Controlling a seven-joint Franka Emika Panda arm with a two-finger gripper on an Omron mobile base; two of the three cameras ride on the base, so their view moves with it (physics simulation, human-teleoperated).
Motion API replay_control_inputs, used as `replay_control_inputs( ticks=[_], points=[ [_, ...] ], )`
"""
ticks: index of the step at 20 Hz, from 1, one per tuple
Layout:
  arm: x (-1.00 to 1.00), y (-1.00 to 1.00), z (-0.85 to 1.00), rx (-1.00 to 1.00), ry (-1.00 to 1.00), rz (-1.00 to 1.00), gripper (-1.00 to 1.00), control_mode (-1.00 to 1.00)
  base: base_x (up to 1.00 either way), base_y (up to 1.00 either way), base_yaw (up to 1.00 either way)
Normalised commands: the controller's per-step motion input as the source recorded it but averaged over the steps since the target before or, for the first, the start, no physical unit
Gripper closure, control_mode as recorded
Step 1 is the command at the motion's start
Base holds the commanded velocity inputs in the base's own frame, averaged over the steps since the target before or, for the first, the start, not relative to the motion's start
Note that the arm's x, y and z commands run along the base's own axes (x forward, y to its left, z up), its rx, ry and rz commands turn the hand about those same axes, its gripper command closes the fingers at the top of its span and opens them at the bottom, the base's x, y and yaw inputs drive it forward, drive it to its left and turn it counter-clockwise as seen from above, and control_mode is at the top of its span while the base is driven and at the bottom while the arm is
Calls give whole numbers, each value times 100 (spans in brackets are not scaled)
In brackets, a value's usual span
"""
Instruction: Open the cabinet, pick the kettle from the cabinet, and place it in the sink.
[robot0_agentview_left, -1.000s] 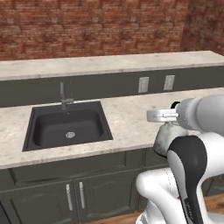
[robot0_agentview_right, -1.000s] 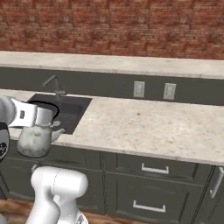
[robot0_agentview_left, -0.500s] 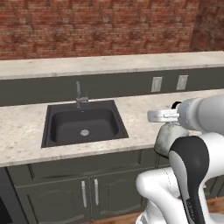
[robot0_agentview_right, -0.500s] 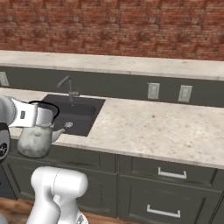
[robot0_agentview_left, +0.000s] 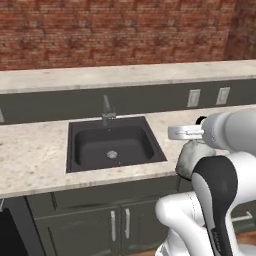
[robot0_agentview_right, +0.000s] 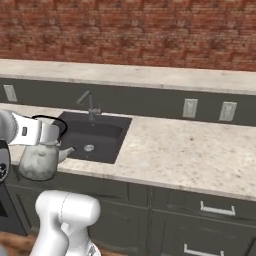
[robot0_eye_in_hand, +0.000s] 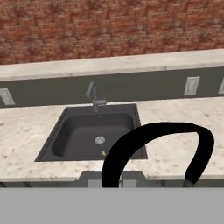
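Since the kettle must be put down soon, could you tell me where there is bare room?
The sink basin is bare apart from its drain and a small yellow-green item. Counter right of it, below the outlets, is bare too. Tightest spot: the faucet at the back rim.

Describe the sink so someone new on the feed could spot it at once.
Find the brick wall, then the pale speckled counter below it. Sunk into that counter is the sink: a square matte black basin with rounded corners, a small round metal drain and a short grey faucet at its back edge. It is the one dark hollow in the light stone.
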Motion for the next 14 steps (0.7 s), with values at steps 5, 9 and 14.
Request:
replay_control_inputs(
  ticks=[5, 9, 14],
  points=[
    [0, 0, 0, 0, 0, 0, 100, 100, 38, 18, 3],
    [0, 0, 0, 0, 0, 0, 100, 100, 29, 2, 5],
    [0, 0, 0, 0, 0, 0, 100, 100, 24, -2, 5]
  ],
)
